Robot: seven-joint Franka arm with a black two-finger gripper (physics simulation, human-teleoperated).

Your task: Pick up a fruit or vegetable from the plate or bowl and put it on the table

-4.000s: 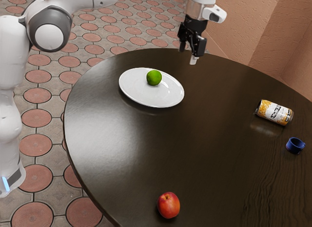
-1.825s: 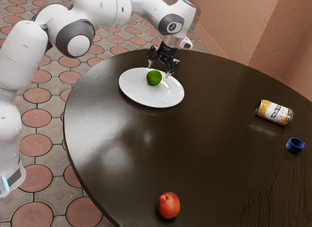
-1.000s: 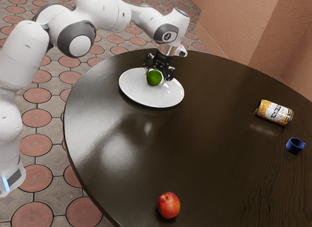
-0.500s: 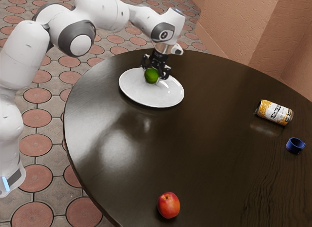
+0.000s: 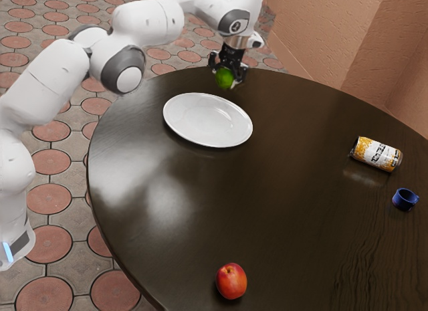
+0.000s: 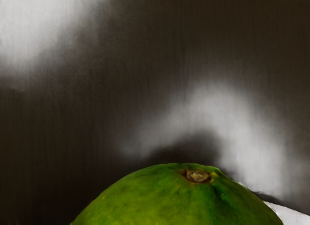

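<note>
Pinching the lime [image 5: 225, 79] from both sides, the hand [image 5: 226, 73] is holding it raised above the dark, round-edged tabletop [image 5: 287, 204]. The arm [image 5: 148, 22] is extending from the exterior view's left. The lime is hanging apart from the white plate [image 5: 206, 121], near its rim; the plate is resting on the tabletop. In the wrist view, the lime is presenting its brown stem scar [image 6: 197, 176], and part of the plate is appearing beside it. Toward the exterior view's right, a yellow-and-white can [image 5: 376, 154] is lying on its side, with a small blue cup [image 5: 404, 200] standing near it. A red-orange fruit [image 5: 231, 281] is sitting on the tabletop, well apart from the plate.
</note>
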